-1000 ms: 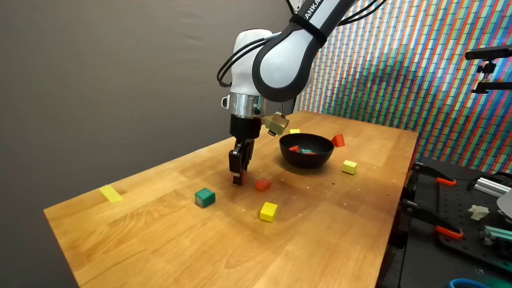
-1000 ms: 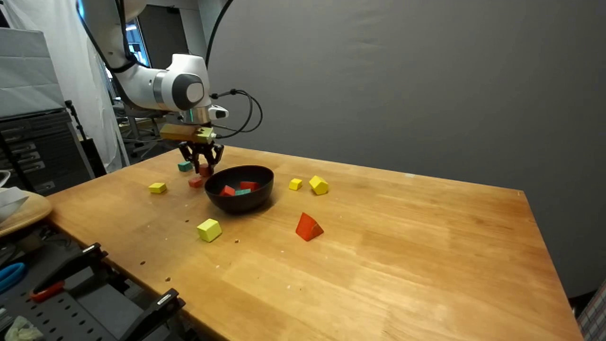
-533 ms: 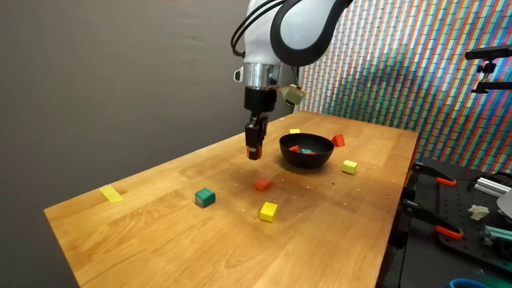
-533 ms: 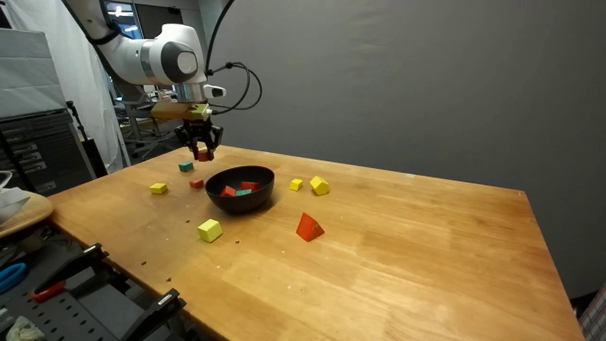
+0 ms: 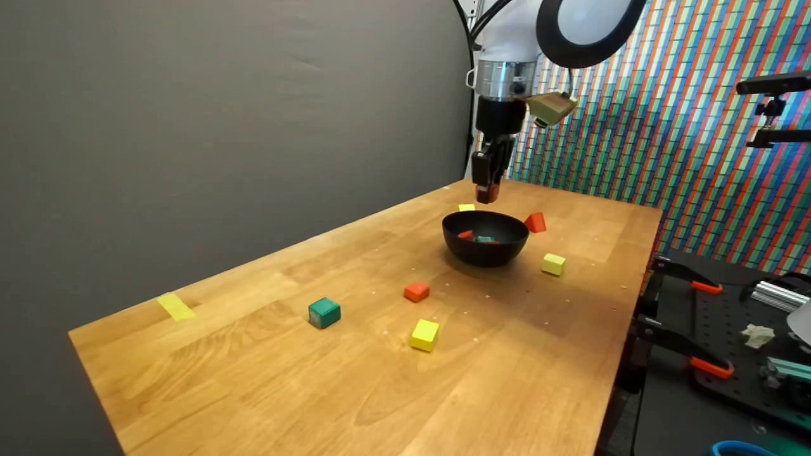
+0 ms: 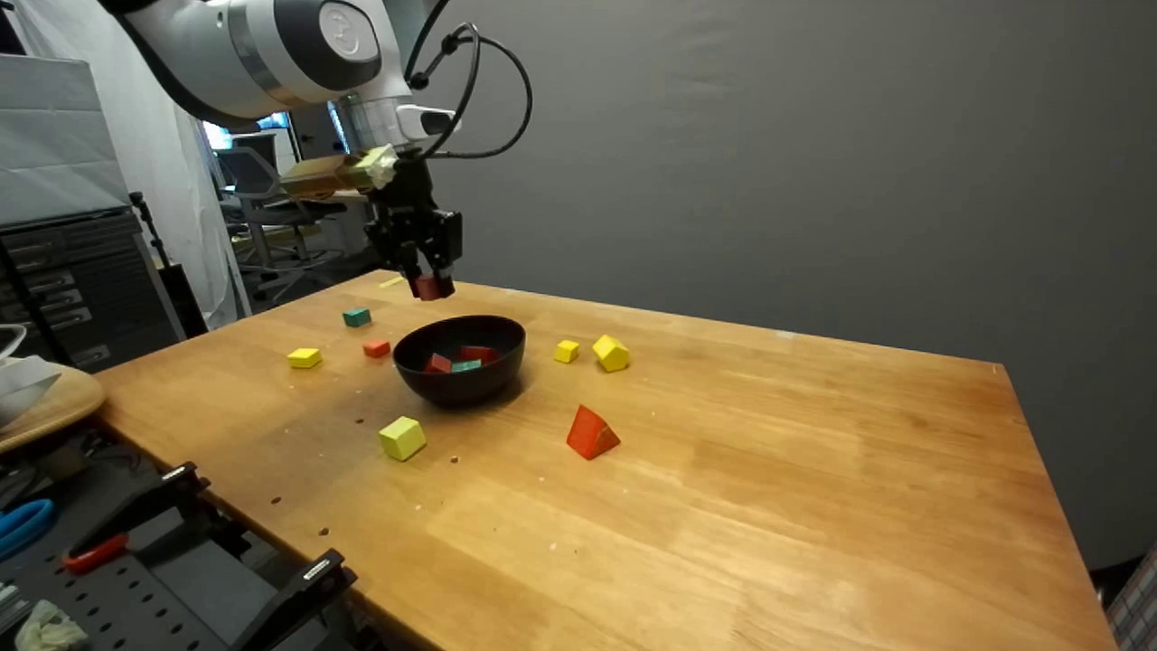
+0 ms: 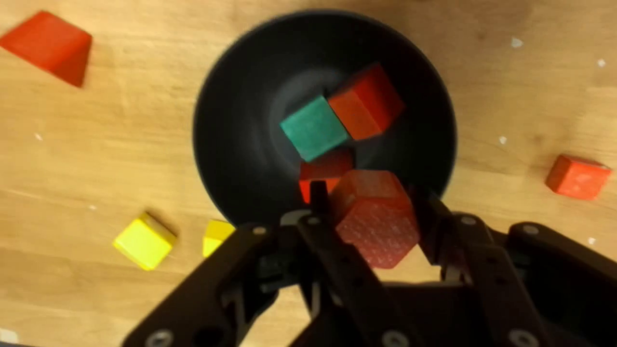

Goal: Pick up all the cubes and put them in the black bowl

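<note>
My gripper [image 7: 368, 207] is shut on a red many-sided cube [image 7: 381, 231], held up in the air. In both exterior views it hangs higher than the black bowl [image 6: 456, 387]; in the wrist view the held cube overlaps the bowl's rim. Inside the bowl lie a green cube [image 7: 315, 127], a red cube [image 7: 368, 103] and another red one [image 7: 320, 173], partly covered. Loose on the table are a green cube [image 5: 324, 313], a small red cube [image 5: 416, 292], a yellow cube [image 5: 424, 335], a pale yellow cube [image 5: 553, 264], a red wedge [image 6: 592, 434] and two yellow blocks [image 6: 566, 351].
A flat yellow strip [image 5: 176, 306] sticks to the table [image 5: 266, 392] near its far edge. Black clamps [image 6: 303, 597] grip the table's side by a dark perforated board. A grey wall [image 6: 768, 181] stands behind the table.
My gripper has lifted the red cube off the table and carried it up and across toward the bowl. The bowl and the loose cubes stay where they were.
</note>
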`<state>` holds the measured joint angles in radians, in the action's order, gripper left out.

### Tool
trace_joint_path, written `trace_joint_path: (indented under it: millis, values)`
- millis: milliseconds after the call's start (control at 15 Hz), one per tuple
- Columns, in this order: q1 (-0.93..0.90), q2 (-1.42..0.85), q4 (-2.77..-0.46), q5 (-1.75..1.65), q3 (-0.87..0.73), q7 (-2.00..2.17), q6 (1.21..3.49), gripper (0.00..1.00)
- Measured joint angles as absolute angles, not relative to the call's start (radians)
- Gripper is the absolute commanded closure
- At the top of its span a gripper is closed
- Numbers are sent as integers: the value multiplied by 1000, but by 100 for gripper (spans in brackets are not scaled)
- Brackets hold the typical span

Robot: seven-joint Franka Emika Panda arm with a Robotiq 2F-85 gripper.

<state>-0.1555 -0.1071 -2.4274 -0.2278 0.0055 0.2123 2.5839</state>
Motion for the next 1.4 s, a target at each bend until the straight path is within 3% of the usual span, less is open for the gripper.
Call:
trace_joint_path:
  millis: [133, 200, 267, 533, 1133, 1400]
  values:
    - [-135, -97, -2472, -255, -1, 249, 2589, 59]
    - [-130, -100, -2486, -260, -1, 262, 2599, 31]
    - [-130, -102, -2497, -260, -1, 272, 2616, 29]
    - [-131, -98, -2514, -255, 15, 295, 2672, 0]
    - [-200, 130, -2518, -7, 170, 89, 2538, 0]
    - [-244, 117, -2476, -5, 223, 51, 2540, 0]
